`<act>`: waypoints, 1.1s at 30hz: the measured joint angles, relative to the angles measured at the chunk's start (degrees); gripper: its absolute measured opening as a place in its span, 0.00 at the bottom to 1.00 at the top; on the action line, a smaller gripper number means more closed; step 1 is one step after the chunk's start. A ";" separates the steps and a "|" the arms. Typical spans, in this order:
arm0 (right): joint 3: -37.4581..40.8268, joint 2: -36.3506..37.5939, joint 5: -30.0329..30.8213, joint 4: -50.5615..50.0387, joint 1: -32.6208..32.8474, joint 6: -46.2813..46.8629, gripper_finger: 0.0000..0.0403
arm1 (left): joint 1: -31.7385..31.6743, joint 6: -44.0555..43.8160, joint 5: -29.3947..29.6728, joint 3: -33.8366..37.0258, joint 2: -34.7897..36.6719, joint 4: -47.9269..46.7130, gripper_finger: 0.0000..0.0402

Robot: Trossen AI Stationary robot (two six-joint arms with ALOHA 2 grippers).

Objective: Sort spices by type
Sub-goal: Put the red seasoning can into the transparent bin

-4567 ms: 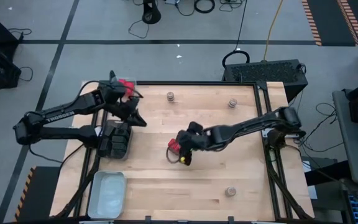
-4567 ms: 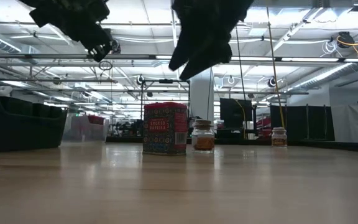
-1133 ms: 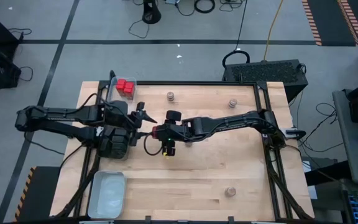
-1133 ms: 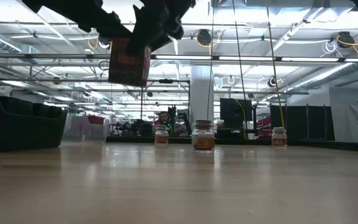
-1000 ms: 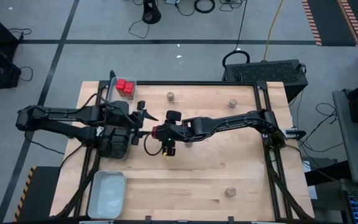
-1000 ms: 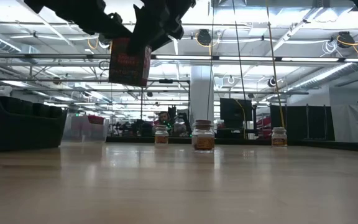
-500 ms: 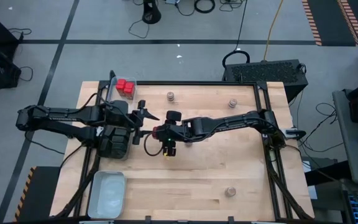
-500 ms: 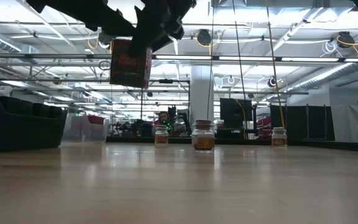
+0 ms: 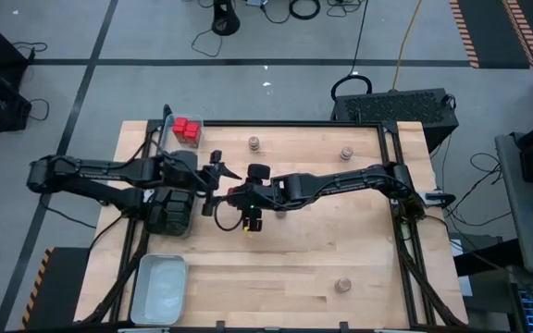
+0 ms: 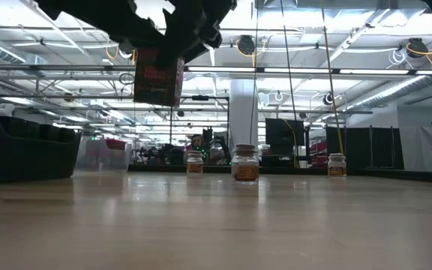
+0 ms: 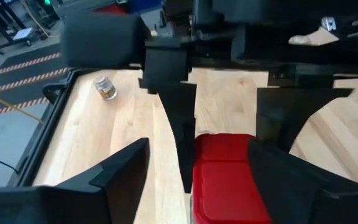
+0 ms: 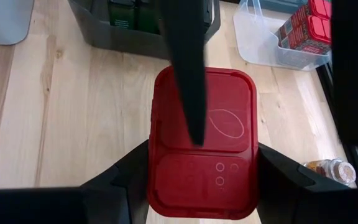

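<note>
Right gripper (image 9: 236, 197) holds red tin (image 10: 158, 76) aloft, left gripper (image 9: 213, 178) alongside.

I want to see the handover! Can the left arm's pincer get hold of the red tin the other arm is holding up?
Probably yes. The right pincer holds the red tin high above the table, and the left pincer is open right beside it, its fingers to either side of the lid. Nothing stands between them.

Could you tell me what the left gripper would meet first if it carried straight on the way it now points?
Most likely the red spice tin held aloft by the right gripper. The left gripper points toward it, open fingers flanking its lid, with the right arm just behind; the exact gap is unclear.
</note>
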State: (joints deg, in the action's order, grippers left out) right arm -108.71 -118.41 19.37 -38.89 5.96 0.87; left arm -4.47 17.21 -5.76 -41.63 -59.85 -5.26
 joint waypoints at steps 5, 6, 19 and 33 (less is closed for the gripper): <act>0.00 0.00 -0.02 -0.33 0.00 -0.05 0.49 | 0.00 -0.28 0.00 0.00 -1.98 3.62 0.81; 0.00 0.00 -0.01 -0.35 0.00 -0.06 0.49 | 0.00 -0.33 0.01 0.00 -2.15 3.93 0.83; 0.00 0.00 -0.02 -0.90 0.00 -0.07 0.49 | 0.00 -4.96 -0.83 -0.98 -1.49 -4.97 0.86; 0.00 0.00 -0.04 -0.68 -0.72 0.29 0.49 | 0.00 -4.81 -0.86 -1.03 -0.99 -10.45 0.86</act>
State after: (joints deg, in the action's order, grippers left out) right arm -108.71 -118.41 19.33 -39.57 5.24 1.16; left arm -4.47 12.40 -6.61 -42.65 -60.84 -15.71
